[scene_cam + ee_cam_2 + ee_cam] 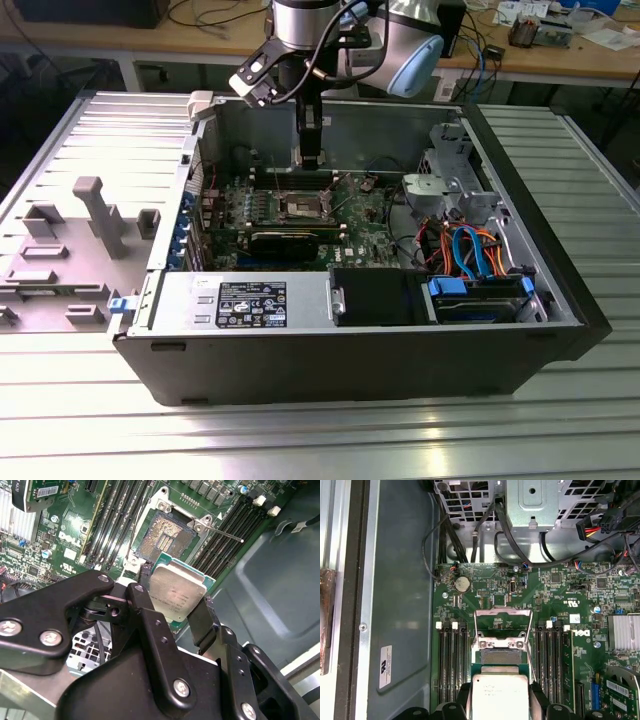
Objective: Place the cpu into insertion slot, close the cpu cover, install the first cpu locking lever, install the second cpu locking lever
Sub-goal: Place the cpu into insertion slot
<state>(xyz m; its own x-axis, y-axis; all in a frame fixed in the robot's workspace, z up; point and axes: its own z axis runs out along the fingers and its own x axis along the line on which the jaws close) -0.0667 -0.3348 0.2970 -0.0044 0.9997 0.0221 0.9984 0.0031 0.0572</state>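
table (560, 180): ribbed silvery metal surface, with a wooden workbench (560, 60) strewn with cables behind it.
computer case (350, 370): large dark grey metal box lying open on the table.
robot arm (310, 20): silver and grey, reaching down into the case.
circuit board (370, 225): green, flat on the case floor.
gripper (175, 607): black, two-fingered, clenched on the cpu by two opposite edges; in the first wrist view (500, 700) the fingers flank the chip.
cpu cover (503, 611): thin silvery frame plate, swung up off the socket.
insertion slot (165, 535): small square socket, dark contact field bare, silvery rim; also (500, 656).
cpu (177, 590): small flat square chip with a dull silvery-grey top, held above the board just beside the insertion slot, not seated; also (500, 692).
locking lever (227, 535): thin silvery rod sticking out beside the slot.
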